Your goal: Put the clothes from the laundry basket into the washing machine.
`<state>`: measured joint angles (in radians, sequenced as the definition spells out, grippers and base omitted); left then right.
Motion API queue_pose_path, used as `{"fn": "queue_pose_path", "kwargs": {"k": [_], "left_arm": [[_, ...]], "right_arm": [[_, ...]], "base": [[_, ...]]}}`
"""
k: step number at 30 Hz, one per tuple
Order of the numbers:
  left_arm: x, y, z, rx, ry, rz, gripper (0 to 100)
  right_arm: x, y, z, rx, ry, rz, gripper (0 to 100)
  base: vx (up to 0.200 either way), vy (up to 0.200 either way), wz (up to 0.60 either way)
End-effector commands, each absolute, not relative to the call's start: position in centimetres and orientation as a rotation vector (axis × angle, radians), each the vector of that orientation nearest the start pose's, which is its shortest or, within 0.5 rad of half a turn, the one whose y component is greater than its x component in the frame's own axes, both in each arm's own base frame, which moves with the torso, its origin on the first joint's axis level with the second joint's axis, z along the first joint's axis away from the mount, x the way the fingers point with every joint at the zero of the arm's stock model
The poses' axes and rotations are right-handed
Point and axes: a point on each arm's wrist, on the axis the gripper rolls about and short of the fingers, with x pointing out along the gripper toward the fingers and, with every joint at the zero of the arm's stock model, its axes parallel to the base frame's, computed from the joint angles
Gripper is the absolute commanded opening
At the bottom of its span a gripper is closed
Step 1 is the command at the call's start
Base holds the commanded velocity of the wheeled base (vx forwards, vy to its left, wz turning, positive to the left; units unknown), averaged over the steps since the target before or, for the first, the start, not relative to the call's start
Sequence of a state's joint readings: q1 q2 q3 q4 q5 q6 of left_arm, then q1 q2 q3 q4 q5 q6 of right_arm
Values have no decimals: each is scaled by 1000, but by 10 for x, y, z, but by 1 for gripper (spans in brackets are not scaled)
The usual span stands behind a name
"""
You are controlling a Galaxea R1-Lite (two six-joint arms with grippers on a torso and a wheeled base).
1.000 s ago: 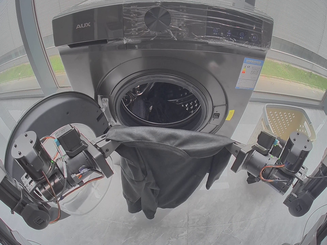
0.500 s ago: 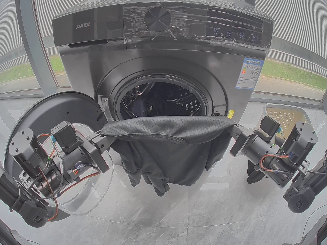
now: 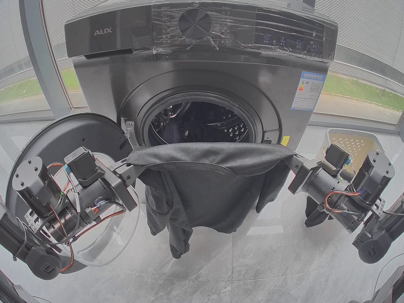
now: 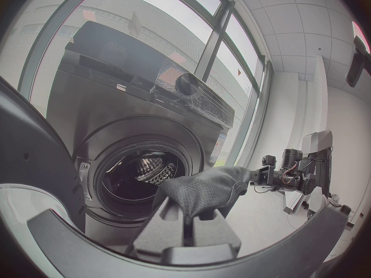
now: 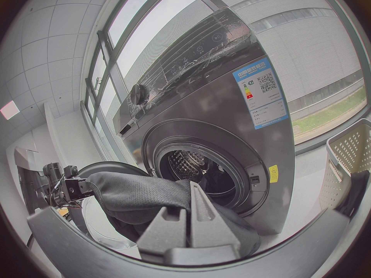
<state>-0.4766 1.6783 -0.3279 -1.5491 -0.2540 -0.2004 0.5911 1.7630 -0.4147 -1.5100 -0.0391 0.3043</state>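
Note:
A dark grey garment (image 3: 210, 177) hangs stretched between my two grippers, just in front of and slightly below the open drum (image 3: 198, 127) of the washing machine (image 3: 198, 64). My left gripper (image 3: 130, 169) is shut on its left end, seen as a bunched fold (image 4: 208, 190) in the left wrist view. My right gripper (image 3: 292, 160) is shut on its right end (image 5: 147, 197). The garment's lower part dangles toward the floor. Dark clothing lies inside the drum. The cream laundry basket (image 3: 355, 146) stands at the right, with dark cloth (image 5: 357, 190) hanging in it.
The washer door (image 3: 63, 144) is swung open to the left, behind my left arm. Pale marble floor (image 3: 252, 266) spreads in front of the machine. Large windows stand behind it.
Both grippers rose with the garment over the first half second, then held about level. The hanging cloth swung up and has dropped lower again.

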Motion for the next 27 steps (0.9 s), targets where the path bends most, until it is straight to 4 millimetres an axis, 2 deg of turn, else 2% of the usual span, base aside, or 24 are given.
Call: {"fn": "queue_pose_path", "kwargs": {"k": [1,4,8,9,13,16,18,23,27], "left_arm": [[216,-118,163,-214,-122,-747,0],[219,-127,156,-206,-97,-763,0],[226,-135,152,-199,-90,-763,0],[228,-136,151,-198,-87,-764,0],[231,-141,146,-196,-73,-755,0],[232,-142,149,-201,-85,-744,0],[233,-143,152,-204,-101,-744,0],[231,-145,152,-204,-98,-756,0],[229,-149,152,-207,-99,-754,0]], "right_arm": [[221,149,152,337,-47,577,0],[205,150,134,284,46,603,0],[195,153,123,244,104,672,0],[193,154,122,239,113,688,100],[180,159,110,226,174,732,100],[163,147,85,161,304,729,100],[159,143,79,140,338,743,100],[166,152,60,109,409,775,100],[162,162,45,69,464,813,100]], "base": [[0,0,0],[0,0,0],[0,0,0],[0,0,0],[0,0,0],[0,0,0],[0,0,0],[0,0,0],[0,0,0]]}}
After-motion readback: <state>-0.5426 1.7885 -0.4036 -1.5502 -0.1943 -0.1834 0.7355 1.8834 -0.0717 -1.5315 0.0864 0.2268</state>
